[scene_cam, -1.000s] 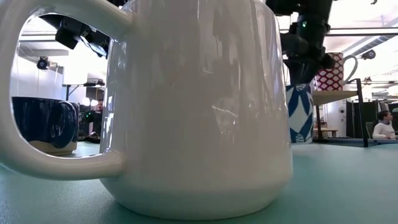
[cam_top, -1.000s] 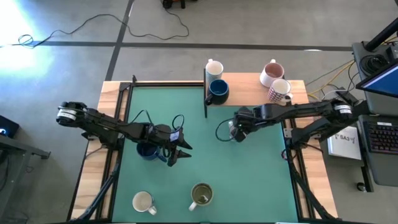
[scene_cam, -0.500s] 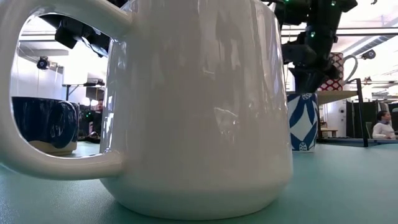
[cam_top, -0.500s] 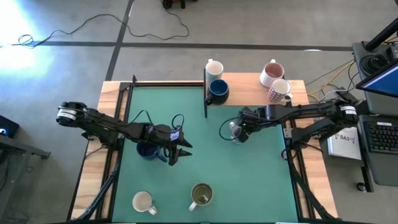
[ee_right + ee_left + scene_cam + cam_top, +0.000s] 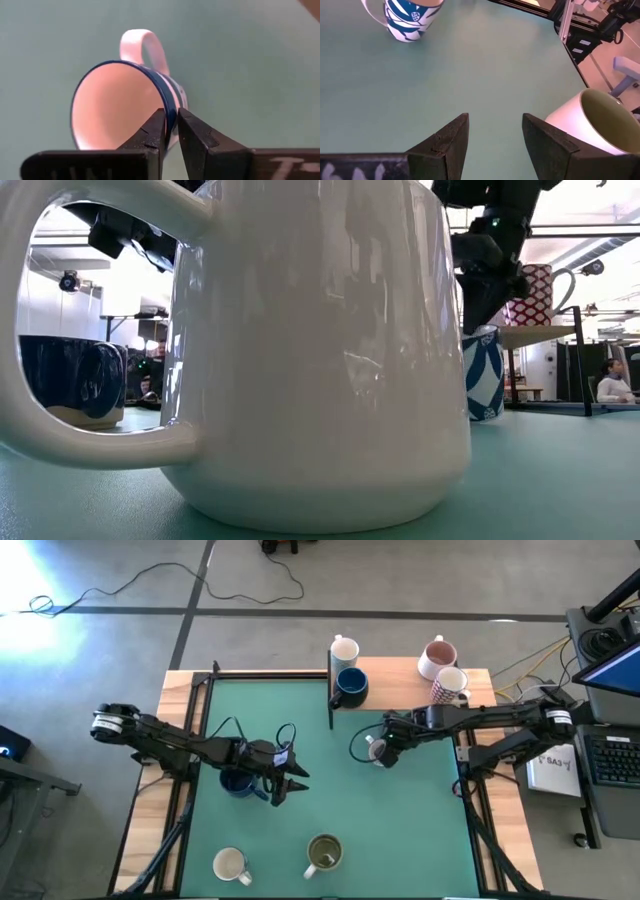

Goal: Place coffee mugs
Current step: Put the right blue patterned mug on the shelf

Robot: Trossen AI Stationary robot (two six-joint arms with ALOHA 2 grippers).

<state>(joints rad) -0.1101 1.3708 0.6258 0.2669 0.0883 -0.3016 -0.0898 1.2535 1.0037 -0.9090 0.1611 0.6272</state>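
Right claw (image 5: 170, 131) pinching blue-patterned mug (image 5: 125, 102) rim.
Left claw (image 5: 494, 131) idle, part open; next, likely carrying toward wooden shelf (image 5: 400, 685).

green mat table (image 5: 400, 830): white mug (image 5: 230, 865) near-left, olive mug (image 5: 323, 852) near-centre, navy mug (image 5: 236, 782) left, blue-patterned mug (image 5: 377, 749) right-centre.
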